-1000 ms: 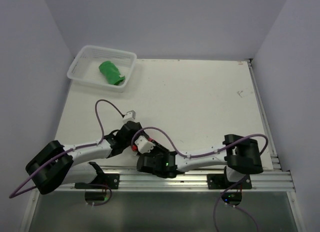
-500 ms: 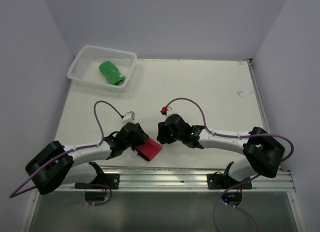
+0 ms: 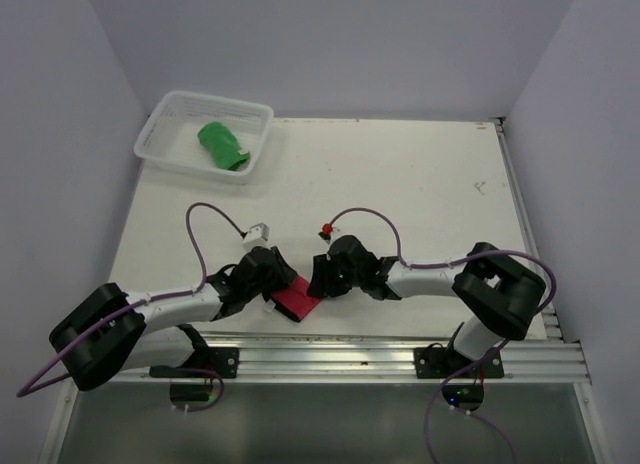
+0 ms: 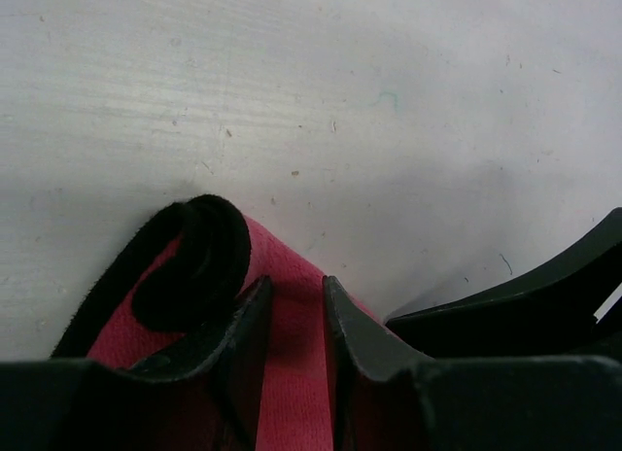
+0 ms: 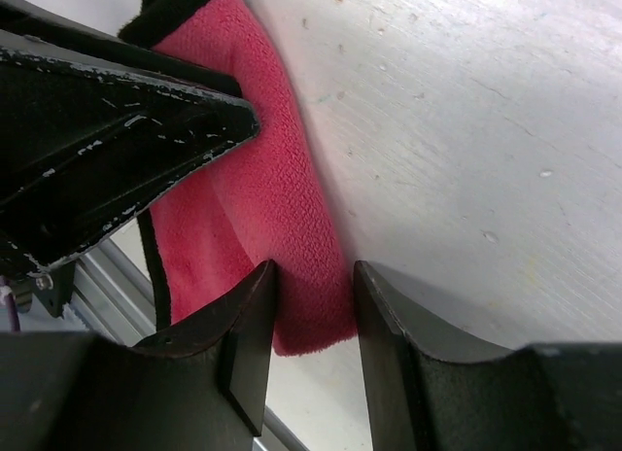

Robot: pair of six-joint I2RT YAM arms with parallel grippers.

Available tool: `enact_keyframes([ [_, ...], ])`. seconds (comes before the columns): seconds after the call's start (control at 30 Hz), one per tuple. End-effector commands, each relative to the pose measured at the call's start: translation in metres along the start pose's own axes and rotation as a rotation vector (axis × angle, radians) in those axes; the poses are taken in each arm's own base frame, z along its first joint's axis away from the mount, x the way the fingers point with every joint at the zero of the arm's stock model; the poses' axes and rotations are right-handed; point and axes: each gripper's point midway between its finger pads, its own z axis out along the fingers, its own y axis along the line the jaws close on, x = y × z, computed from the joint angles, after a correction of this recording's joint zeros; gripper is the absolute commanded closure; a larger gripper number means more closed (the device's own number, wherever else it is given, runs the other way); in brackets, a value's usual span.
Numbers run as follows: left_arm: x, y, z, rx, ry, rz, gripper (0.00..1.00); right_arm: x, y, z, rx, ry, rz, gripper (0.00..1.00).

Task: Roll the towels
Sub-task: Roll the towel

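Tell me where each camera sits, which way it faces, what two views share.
Top external: above and behind the bases, looking down at table, basket, green towel, left arm and right arm.
Left wrist: on its arm, facing past the left end effector onto the red towel's curled dark end.
Right wrist: on its arm, facing past the right end effector onto that towel's edge.
Shared: both wrist views show the red towel.

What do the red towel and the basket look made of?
Red towel: soft fleece-like cloth, matte; nubby pile on the red face, fuzzy dark underside. Basket: probably plastic, translucent white, slightly glossy; thin mesh-like walls.
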Motion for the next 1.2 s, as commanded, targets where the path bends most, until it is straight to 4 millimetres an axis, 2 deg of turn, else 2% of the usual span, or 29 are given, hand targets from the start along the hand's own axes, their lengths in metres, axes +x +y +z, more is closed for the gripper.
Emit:
enact_keyframes([
  [0.0, 0.015, 0.04, -0.003, -0.131, 0.013, 0.026, 0.68, 0.023, -0.013, 0.006, 0.005, 0.061, 0.012, 0.59],
  [0.07, 0.015, 0.043, -0.003, -0.14, 0.011, 0.022, 0.68, 0.029, -0.015, 0.006, -0.007, 0.075, 0.01, 0.67],
  [0.1, 0.015, 0.044, -0.002, -0.143, 0.008, 0.021, 0.68, 0.031, -0.013, 0.006, -0.02, 0.08, 0.004, 0.79],
  [0.17, 0.012, 0.042, -0.002, -0.147, 0.001, 0.021, 0.68, 0.034, -0.011, 0.002, -0.035, 0.081, -0.036, 0.89],
  [0.2, 0.01, 0.041, -0.001, -0.152, -0.003, 0.022, 0.68, 0.033, -0.018, 0.0, 0.007, 0.064, -0.054, 0.99],
  [0.23, 0.006, 0.035, 0.0, -0.144, -0.009, 0.024, 0.68, 0.037, -0.019, -0.002, 0.027, 0.063, -0.111, 1.0],
  [0.3, 0.003, 0.033, 0.003, -0.156, -0.01, 0.032, 0.68, 0.035, -0.025, -0.009, 0.097, 0.034, -0.181, 1.0],
  [0.33, -0.004, 0.022, 0.005, -0.144, -0.02, 0.035, 0.68, 0.025, -0.037, -0.012, 0.182, -0.02, -0.238, 1.0],
  [0.37, -0.008, 0.017, 0.006, -0.14, -0.027, 0.037, 0.68, 0.022, -0.035, -0.015, 0.227, -0.053, -0.283, 1.0],
  [0.4, -0.017, 0.005, 0.008, -0.124, -0.041, 0.034, 0.68, 0.021, -0.042, -0.022, 0.29, -0.069, -0.315, 1.0],
  [0.43, -0.023, -0.001, 0.009, -0.116, -0.046, 0.038, 0.68, 0.008, -0.05, -0.028, 0.392, -0.152, -0.354, 1.0],
  [0.47, -0.029, -0.007, 0.009, -0.107, -0.052, 0.035, 0.67, 0.004, -0.053, -0.033, 0.435, -0.174, -0.373, 1.0],
  [0.5, -0.043, -0.023, 0.009, -0.075, -0.078, 0.024, 0.67, 0.002, -0.057, -0.037, 0.474, -0.193, -0.391, 1.0],
  [0.6, -0.06, -0.043, 0.007, -0.043, -0.094, 0.026, 0.66, -0.015, -0.056, -0.05, 0.585, -0.308, -0.458, 1.0],
  [0.63, -0.072, -0.057, 0.006, -0.015, -0.112, 0.019, 0.66, -0.016, -0.056, -0.052, 0.612, -0.319, -0.489, 1.0],
  [0.67, -0.075, -0.064, 0.006, 0.006, -0.105, 0.015, 0.66, -0.024, -0.05, -0.057, 0.647, -0.368, -0.515, 1.0],
  [0.7, -0.072, -0.061, 0.008, -0.017, -0.078, 0.023, 0.65, -0.027, -0.047, -0.06, 0.67, -0.389, -0.531, 1.0],
  [0.73, -0.076, -0.07, 0.007, -0.001, -0.07, 0.019, 0.65, -0.022, -0.046, -0.06, 0.696, -0.377, -0.576, 1.0],
  [0.77, -0.077, -0.074, 0.008, 0.01, -0.064, 0.018, 0.65, -0.026, -0.04, -0.061, 0.709, -0.394, -0.59, 1.0],
  [0.9, -0.068, -0.081, 0.013, 0.044, -0.025, 0.015, 0.65, -0.026, -0.034, -0.06, 0.8, -0.413, -0.699, 1.0],
  [0.93, -0.07, -0.088, 0.014, 0.078, -0.029, 0.008, 0.65, -0.022, -0.029, -0.057, 0.801, -0.408, -0.736, 1.0],
  [0.97, -0.066, -0.088, 0.016, 0.081, -0.019, 0.009, 0.66, -0.019, -0.026, -0.051, 0.809, -0.396, -0.768, 1.0],
  [1.17, -0.049, -0.085, 0.015, 0.103, 0.016, 0.008, 0.66, -0.003, -0.003, -0.041, 0.855, -0.382, -0.919, 1.0],
])
